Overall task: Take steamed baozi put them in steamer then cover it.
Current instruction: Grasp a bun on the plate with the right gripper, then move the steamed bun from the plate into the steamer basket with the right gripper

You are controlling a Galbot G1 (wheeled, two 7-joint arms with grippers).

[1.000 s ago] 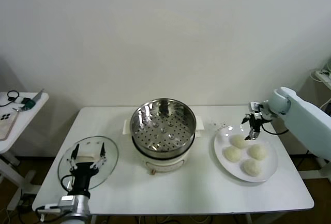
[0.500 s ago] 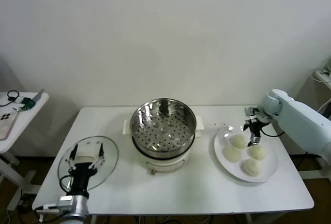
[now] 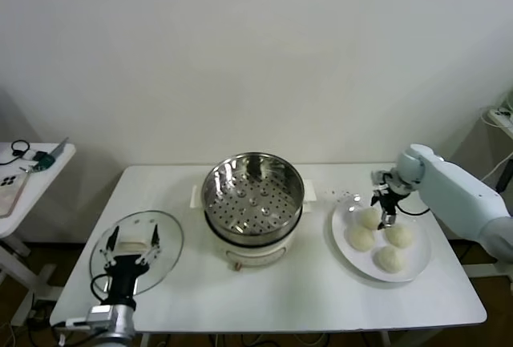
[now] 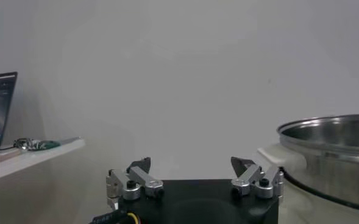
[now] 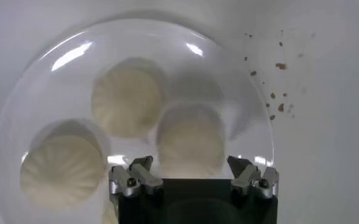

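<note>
Shiny perforated metal steamer (image 3: 253,196); smooth matt baozi (image 5: 190,139); glossy plate (image 5: 21,122).

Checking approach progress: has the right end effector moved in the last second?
Yes. The right end effector, open, has shifted toward the steamer and now hangs over the plate's far baozi.
</note>
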